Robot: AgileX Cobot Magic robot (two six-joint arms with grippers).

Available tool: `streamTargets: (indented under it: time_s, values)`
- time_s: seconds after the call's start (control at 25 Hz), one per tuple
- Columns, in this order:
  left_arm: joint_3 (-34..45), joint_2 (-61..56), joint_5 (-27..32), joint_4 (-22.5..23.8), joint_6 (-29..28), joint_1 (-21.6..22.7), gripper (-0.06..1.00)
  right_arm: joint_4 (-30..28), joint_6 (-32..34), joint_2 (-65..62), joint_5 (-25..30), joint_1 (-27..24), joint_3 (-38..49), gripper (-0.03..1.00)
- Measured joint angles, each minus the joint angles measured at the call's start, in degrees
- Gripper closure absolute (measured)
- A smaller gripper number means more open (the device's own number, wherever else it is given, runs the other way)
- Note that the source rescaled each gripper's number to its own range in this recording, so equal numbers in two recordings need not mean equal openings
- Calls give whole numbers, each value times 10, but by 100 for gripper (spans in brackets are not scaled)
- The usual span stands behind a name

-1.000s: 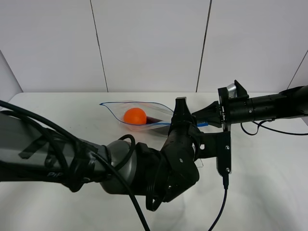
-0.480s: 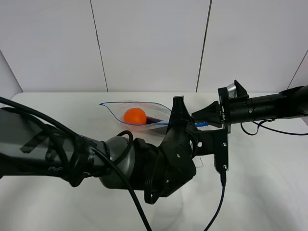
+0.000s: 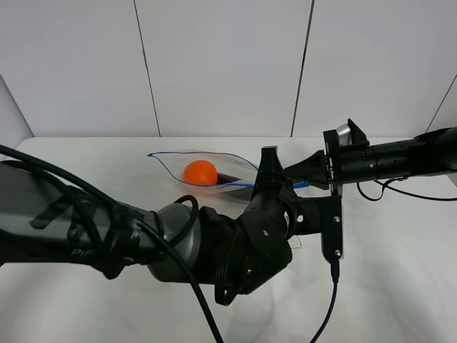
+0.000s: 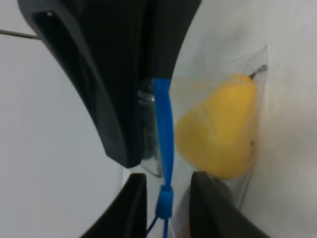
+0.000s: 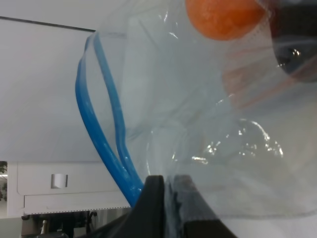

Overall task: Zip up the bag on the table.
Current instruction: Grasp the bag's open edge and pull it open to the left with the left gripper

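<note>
The clear bag (image 3: 232, 166) lies on the white table (image 3: 86, 164) with an orange ball (image 3: 200, 172) and a dark item inside. Its blue zipper strip (image 4: 164, 134) gapes open in the middle. My right gripper (image 3: 291, 172) is shut on the bag's right end, and the right wrist view shows it (image 5: 168, 187) pinching the plastic beside the strip (image 5: 101, 144). My left gripper (image 4: 167, 181) is open, its fingers (image 4: 134, 201) astride the strip without touching it, close to the right gripper. A yellow pear (image 4: 218, 134) shows through the bag.
My left arm (image 3: 178, 243) fills the front middle of the exterior view and hides part of the bag. A black cable (image 3: 328, 300) hangs from it. White wall panels (image 3: 221, 64) stand behind the table.
My left gripper shifted slightly left along the zipper and then back right. The right gripper and the bag have held still.
</note>
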Motion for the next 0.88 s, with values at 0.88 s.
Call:
streamTargets:
  time_s: [0.88]
  values:
    - [14,0,41,10,17,-2,94,0,0,0,0,2,0,97]
